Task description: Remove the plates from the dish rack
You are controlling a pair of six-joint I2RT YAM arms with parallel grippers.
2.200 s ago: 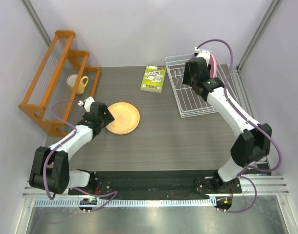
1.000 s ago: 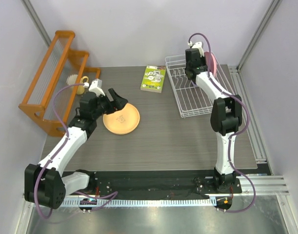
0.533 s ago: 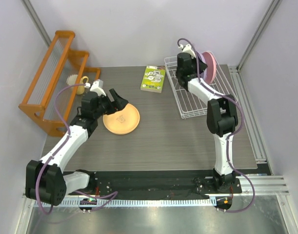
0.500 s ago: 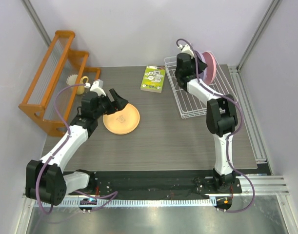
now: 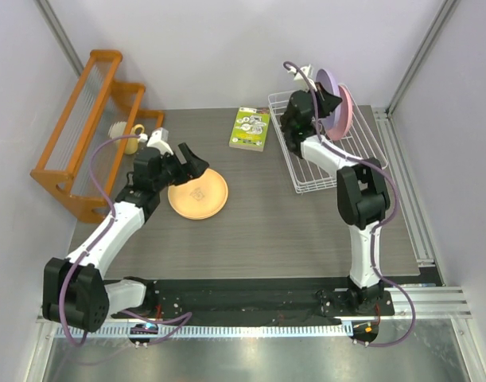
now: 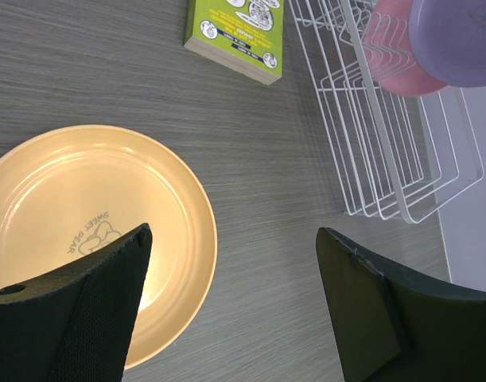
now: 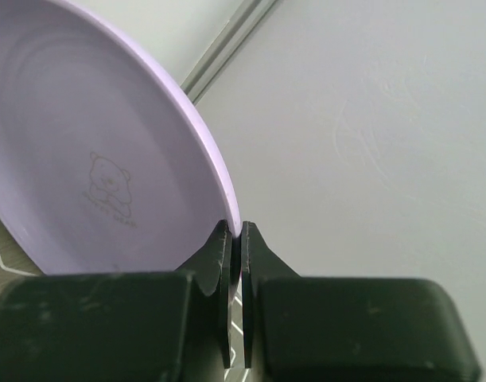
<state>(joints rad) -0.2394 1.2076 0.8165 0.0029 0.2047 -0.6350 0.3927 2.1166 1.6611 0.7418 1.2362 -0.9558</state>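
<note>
1. Far left there's a wooden rack [image 5: 83, 119] along the wall, with a yellow mug [image 5: 134, 138] tucked beside it.
2. The left gripper [image 5: 192, 161] has its jaws spread wide and nothing in them. It's hanging well above the edge of the orange plate [image 5: 201, 195].
3. That orange plate is out of the rack, lying flat on the table [image 5: 266, 231], left of centre.
4. The green booklet [image 5: 250, 129] lies flat at the back, between the orange plate and the dish rack [image 5: 318, 177].
5. The dish rack sits on the table at back right.
6. The right gripper [image 7: 235, 232] is pinched tight on the rim of the lilac plate [image 7: 91, 175]. It's holding that plate on edge, up over the back part of the rack.
7. The pink plate [image 5: 348, 119] stands on edge in the rack, right by the lilac one. They overlap in the top view, so I can't tell if they're touching.
</note>
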